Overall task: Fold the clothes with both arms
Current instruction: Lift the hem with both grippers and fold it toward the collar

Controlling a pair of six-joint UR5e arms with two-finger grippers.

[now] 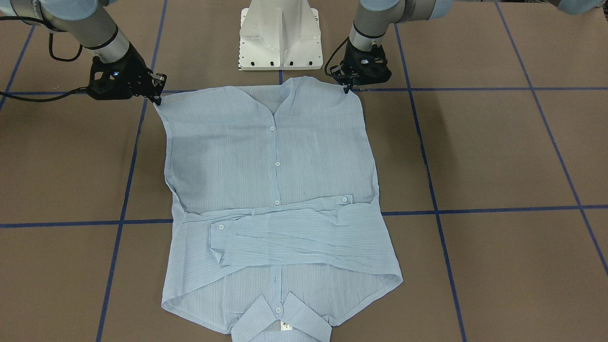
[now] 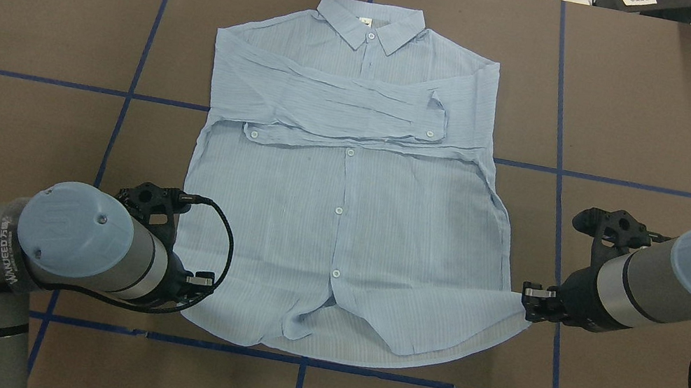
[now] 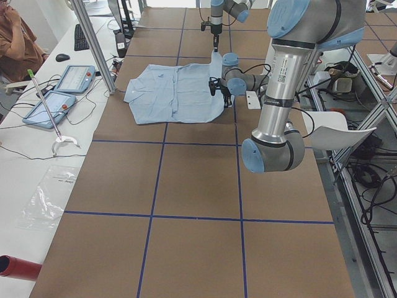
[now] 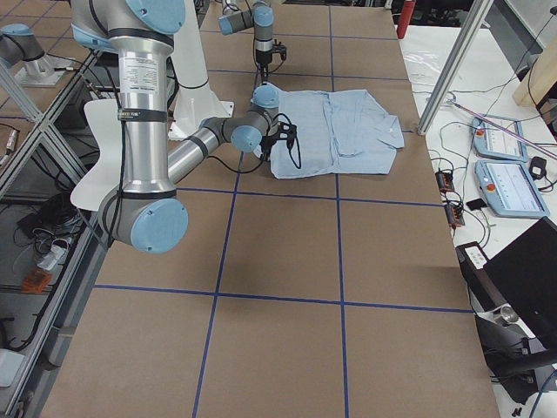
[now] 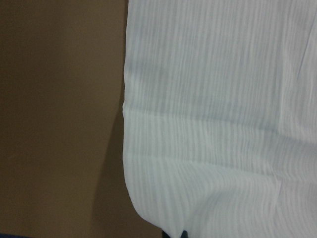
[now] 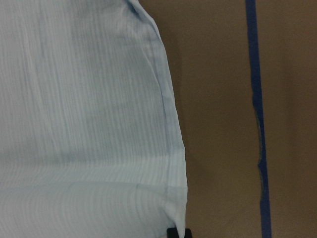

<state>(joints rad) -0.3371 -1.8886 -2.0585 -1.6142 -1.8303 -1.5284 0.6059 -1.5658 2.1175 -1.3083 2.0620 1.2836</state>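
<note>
1. The left fingers [image 1: 349,87] are pinched shut on one hem corner of the shirt [image 2: 340,221], with just thin fabric caught between them.
2. The right fingers [image 1: 157,98] are clamped the same way on the other hem corner, which is pulled out to a point.
3. The shirt is laid front-up mid-bench, hem nearest the robot and collar [image 2: 370,24] at the far side. Both sleeves [image 2: 333,103] are folded across the chest.
4. The fabric is thin, light blue and faintly striped, with small white buttons [image 2: 338,209] down the front.
5. The bench [image 2: 27,24] is matte brown, gridded with blue tape lines [image 2: 140,65]. A white base [image 1: 280,38] is parked just behind the hem.
</note>
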